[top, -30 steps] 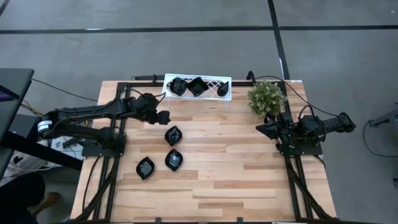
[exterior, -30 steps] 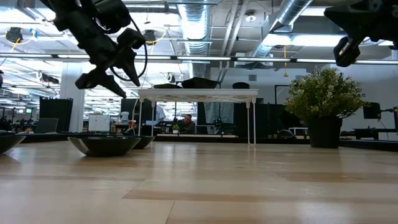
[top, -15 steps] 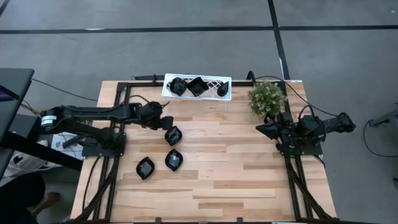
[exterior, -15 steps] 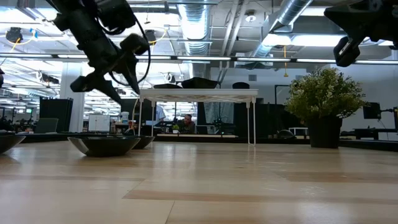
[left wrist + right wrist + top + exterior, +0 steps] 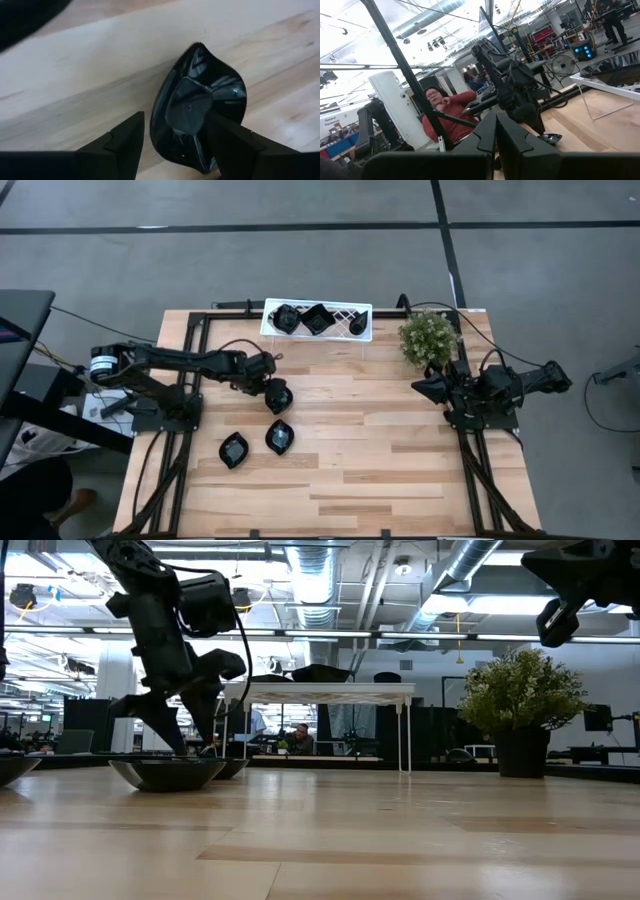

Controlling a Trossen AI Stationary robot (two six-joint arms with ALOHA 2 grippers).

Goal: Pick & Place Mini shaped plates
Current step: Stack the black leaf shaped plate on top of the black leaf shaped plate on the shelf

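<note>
Three black mini shaped plates lie on the wooden table: a leaf-shaped one [image 5: 279, 397] and two nearer ones [image 5: 280, 437] [image 5: 234, 450]. My left gripper [image 5: 268, 387] hangs open just over the leaf-shaped plate [image 5: 200, 100] and points steeply down. One finger [image 5: 131, 135] stands outside the plate's rim and the other [image 5: 225, 137] over its hollow; neither touches it. Three more plates [image 5: 302, 319] sit in the white rack [image 5: 340, 315] at the far edge. My right gripper [image 5: 495, 145] waits shut at the table's right side, held up off the wood.
A small green potted plant [image 5: 428, 338] stands at the far right, close to my right arm. The rack [image 5: 318, 690] stands on thin legs. Bare wood lies across the table's middle and near side. A person in red [image 5: 451, 120] sits beyond the table.
My left gripper has come down and moved toward the table's right and near side until it hangs over the leaf-shaped plate. It has tipped to point more steeply down and has stayed open. The plates have not moved.
</note>
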